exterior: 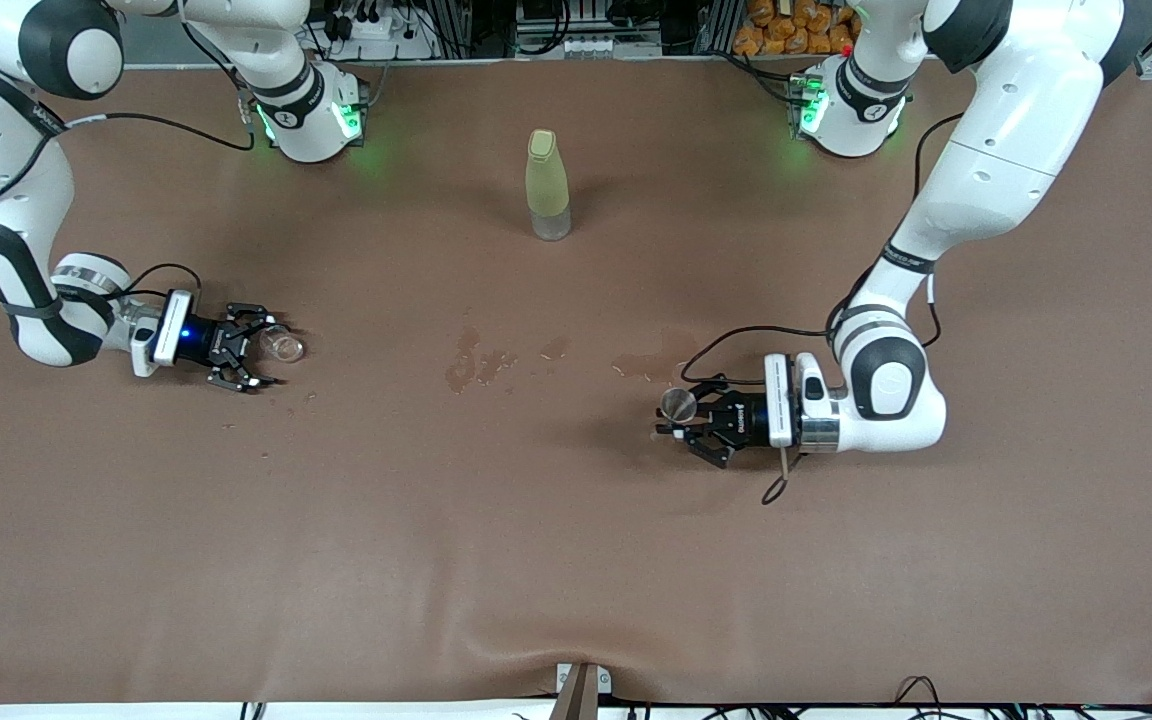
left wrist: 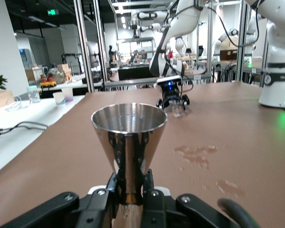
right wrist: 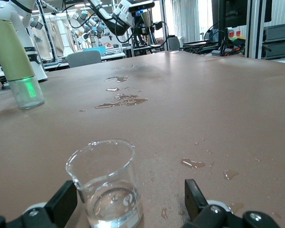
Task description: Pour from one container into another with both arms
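The small grey metal stemmed cup (exterior: 677, 404) is held upright in the air toward the left arm's end of the table. My left gripper (exterior: 684, 424) is shut on its thin stem, seen close in the left wrist view, where the cup (left wrist: 128, 135) rises between the fingers (left wrist: 115, 186). The tiny clear beaker (exterior: 286, 346) sits on the table toward the right arm's end with a little clear liquid in it. My right gripper (exterior: 258, 349) is open around it. In the right wrist view the beaker (right wrist: 107, 183) stands close to one finger (right wrist: 61, 203) and apart from the other.
A tall yellow-green bottle (exterior: 547, 185) stands mid-table, nearer the arm bases. Wet patches (exterior: 481, 360) lie on the brown tabletop (exterior: 576, 560) between the two grippers, also seen as puddles (right wrist: 121, 100) in the right wrist view.
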You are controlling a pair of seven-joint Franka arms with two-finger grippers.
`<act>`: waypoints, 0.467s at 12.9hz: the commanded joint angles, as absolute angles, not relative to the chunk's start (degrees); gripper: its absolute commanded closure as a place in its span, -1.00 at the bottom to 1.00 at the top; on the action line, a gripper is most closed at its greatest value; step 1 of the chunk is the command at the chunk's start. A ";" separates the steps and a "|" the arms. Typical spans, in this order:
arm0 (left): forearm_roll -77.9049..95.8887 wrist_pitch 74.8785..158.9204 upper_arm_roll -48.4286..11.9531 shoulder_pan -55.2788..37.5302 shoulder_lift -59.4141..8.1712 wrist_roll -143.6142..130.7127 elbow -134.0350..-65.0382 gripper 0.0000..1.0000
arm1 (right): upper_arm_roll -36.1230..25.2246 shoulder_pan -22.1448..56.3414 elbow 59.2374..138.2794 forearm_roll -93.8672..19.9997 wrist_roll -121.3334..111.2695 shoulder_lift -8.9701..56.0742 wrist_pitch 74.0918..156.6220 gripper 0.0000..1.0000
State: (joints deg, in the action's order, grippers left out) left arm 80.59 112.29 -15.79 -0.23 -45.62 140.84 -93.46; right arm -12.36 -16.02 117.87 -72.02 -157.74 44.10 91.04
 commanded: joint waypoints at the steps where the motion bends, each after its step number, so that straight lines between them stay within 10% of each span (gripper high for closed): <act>1: 74.12 107.69 -16.17 5.95 -44.21 140.80 -96.06 1.00 | -13.27 -12.74 119.27 -77.70 -192.22 46.76 92.37 -1.00; 6: 59.09 100.81 -16.26 20.28 -41.66 140.54 -100.98 1.00 | -13.27 -12.74 119.27 -77.61 -192.30 46.84 92.37 -1.00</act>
